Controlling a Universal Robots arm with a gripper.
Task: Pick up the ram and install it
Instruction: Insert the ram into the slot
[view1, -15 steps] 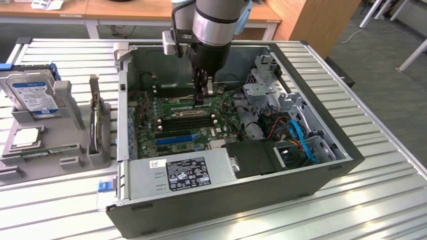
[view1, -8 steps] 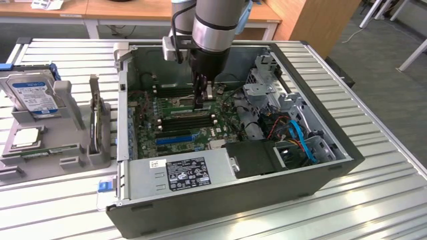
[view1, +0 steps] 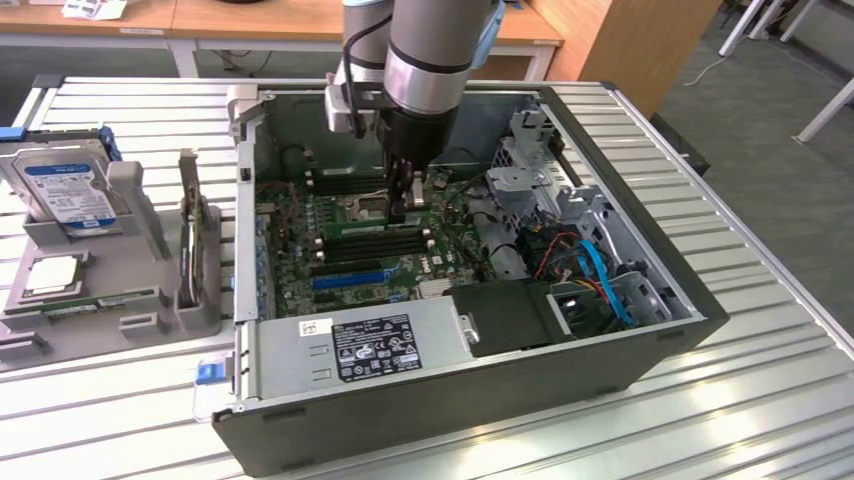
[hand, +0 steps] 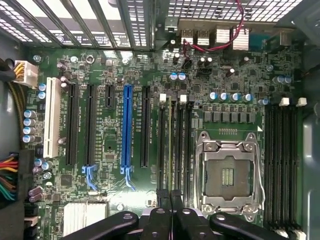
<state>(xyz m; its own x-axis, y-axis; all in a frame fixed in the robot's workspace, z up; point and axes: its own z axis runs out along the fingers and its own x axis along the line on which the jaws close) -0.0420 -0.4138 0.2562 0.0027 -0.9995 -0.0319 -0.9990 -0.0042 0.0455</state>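
The ram (hand: 170, 145) shows on edge along the black slots beside the empty processor socket (hand: 227, 175), so the pickup looks done; whether it is pushed fully home I cannot tell. The gripper (hand: 170, 196) has its jaws clenched at one end of it. The exterior view adds the open computer case (view1: 641, 290) on the desk (view1: 761, 400), with a hard drive (view1: 64, 190) at that view's left

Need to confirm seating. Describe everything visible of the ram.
The ram appears on edge along the black slots near the empty processor socket, showing the wrist camera just a thin greenish top edge along the slot's length. Its green face and pale label show in the exterior view. The shut fingers sit near one end; contact and full seating cannot be told.
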